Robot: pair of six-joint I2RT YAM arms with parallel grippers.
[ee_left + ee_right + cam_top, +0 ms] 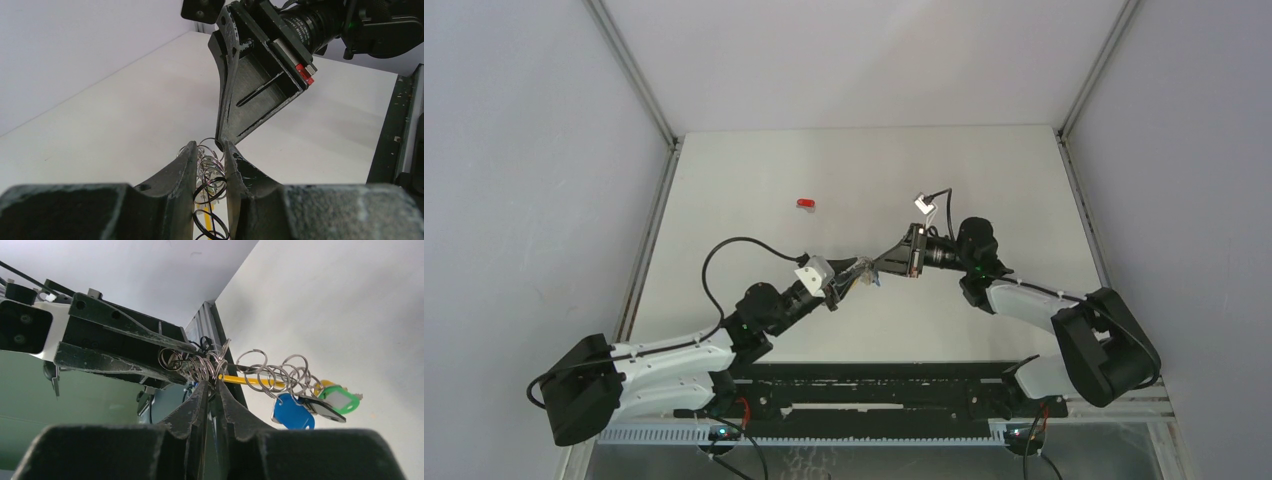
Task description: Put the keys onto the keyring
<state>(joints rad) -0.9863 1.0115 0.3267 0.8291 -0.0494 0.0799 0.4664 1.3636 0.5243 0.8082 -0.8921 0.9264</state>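
**Item: threading station, mid-air, both arms met over the counter (984, 180).**

- Left end effector (209, 150): clamped on the keyring (202, 367), a tangled run of wire coils; fingers either side of the bunch.
- Right end effector (212, 385): fingers drawn almost together, nipping the coils at their very tips, just beside the left grip.
- Keys on the keyring: blue key (292, 412), green key (340, 400) and yellow key (324, 385), hanging at the far end of the coils.
- Red key (805, 203): flat on the counter, well apart from both arms, not yet threaded.

**Handling note (judgement):** Separate one end coil, not the bunch. Grip it close to the left fingers so the wire cannot spring or twist. Keep the hanging keys clear. Pull gently; the thin coils may slip out of the fingertips.
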